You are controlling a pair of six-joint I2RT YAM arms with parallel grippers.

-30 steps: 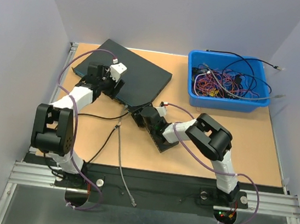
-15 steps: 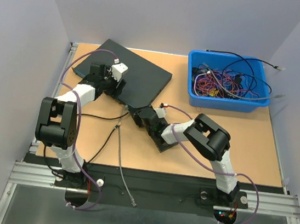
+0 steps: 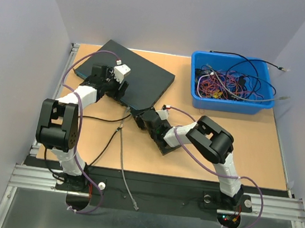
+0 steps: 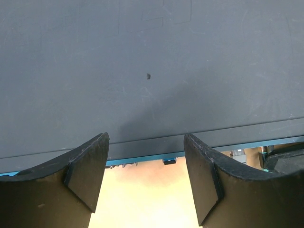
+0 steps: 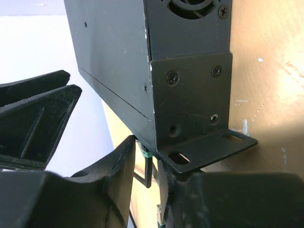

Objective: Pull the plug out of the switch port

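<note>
The black switch [image 3: 138, 73] lies flat at the back left of the table; the right wrist view shows its end wall and mounting bracket [image 5: 190, 95]. A teal plug [image 5: 150, 156] with a black cable sits in a port under the switch's front corner. My right gripper [image 3: 139, 117] [image 5: 147, 183] is shut on the plug, one finger [image 5: 116, 178] on each side of it. My left gripper [image 3: 120, 92] [image 4: 145, 178] stands open over the switch's front edge, with only the switch top [image 4: 152, 71] and bare table between its fingers.
A blue bin [image 3: 229, 105] full of tangled cables stands at the back right. A loose grey cable [image 3: 122, 163] with a clear plug end [image 5: 161, 214] and a black cable [image 3: 101, 117] lie on the table in front of the switch.
My right gripper's jaws have narrowed onto the plug. The left arm's elbow has moved slightly back and right; its gripper stays open.
</note>
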